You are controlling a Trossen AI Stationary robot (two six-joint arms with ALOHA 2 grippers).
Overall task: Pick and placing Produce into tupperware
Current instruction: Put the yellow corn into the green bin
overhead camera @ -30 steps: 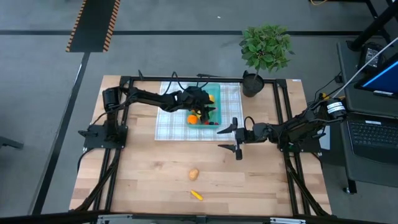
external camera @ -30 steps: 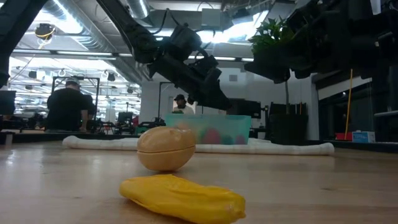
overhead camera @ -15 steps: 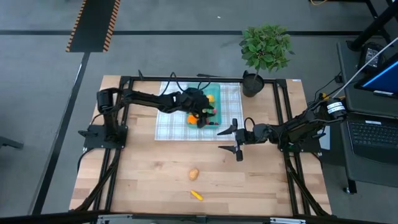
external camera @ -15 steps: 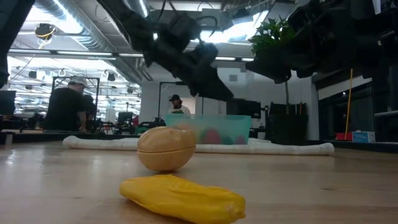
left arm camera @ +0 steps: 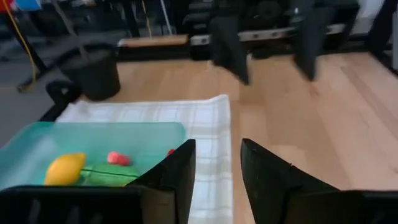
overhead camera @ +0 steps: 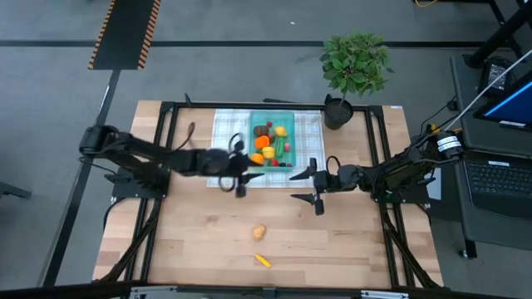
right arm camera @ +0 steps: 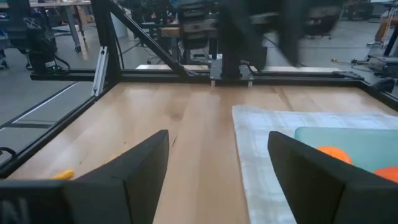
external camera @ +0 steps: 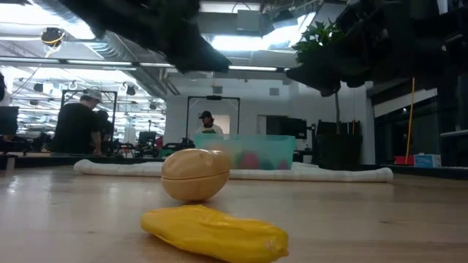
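The teal tupperware (overhead camera: pixel 271 119) stands on a checked cloth (overhead camera: pixel 224 137) at the far middle of the table. In it lie oranges (overhead camera: pixel 257 157), a lemon (left arm camera: pixel 64 168), a green cucumber (overhead camera: pixel 285 148) and red pieces (left arm camera: pixel 117 158). A tan potato (overhead camera: pixel 259 232) and a yellow piece (overhead camera: pixel 263 260) rest on the bare wood toward the near edge. My left gripper (overhead camera: pixel 243 183) hangs open and empty above the cloth's near edge, just left of the tupperware. My right gripper (overhead camera: pixel 312 184) hovers open and empty over the cloth's near right corner.
A potted plant (overhead camera: pixel 356 65) stands at the far right corner, close to the cloth. Black frame rails (overhead camera: pixel 166 108) run along the table's edges. Bare wood (overhead camera: pixel 208 241) lies around the potato and the yellow piece. People (external camera: pixel 77 124) stand in the room behind.
My left gripper has drawn back from above the tupperware toward the table's left and near edges, rising a little. It now hangs over the cloth's near edge, and the produce in the tupperware shows uncovered.
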